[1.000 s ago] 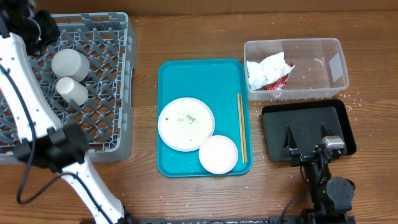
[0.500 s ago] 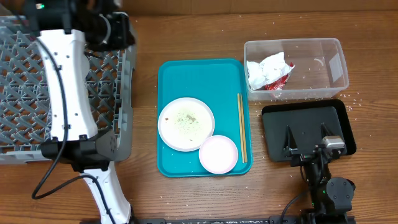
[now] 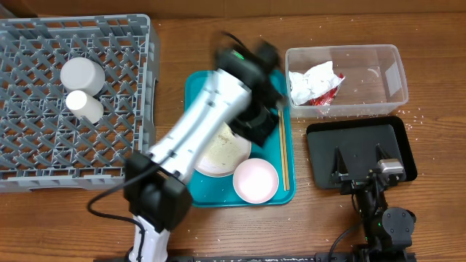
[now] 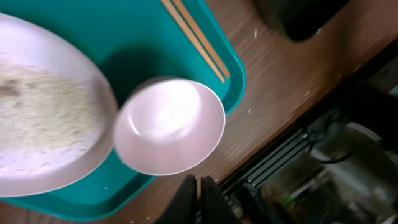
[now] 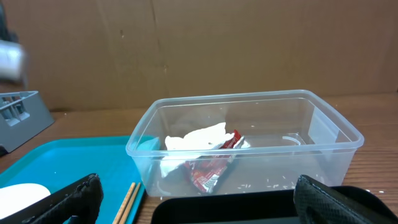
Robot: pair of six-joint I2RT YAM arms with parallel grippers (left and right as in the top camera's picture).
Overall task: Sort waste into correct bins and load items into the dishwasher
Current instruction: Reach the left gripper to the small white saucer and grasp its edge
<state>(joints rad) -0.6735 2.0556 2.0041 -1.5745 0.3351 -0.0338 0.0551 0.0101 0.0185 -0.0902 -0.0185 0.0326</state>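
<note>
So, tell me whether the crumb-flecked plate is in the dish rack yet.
No, the crumb-flecked plate sits on the teal tray, well to the right of the grey dish rack.

My left arm [image 3: 207, 124] reaches diagonally from its near-left base toward the far centre, its outline smeared by blur. In the wrist view the left gripper [image 4: 198, 198] points downward, jaws pressed together and holding nothing. My right arm [image 3: 378, 211] sits folded at the near right. The right gripper [image 3: 360, 169] gapes, fingers [image 5: 78, 198] wide apart.
</note>
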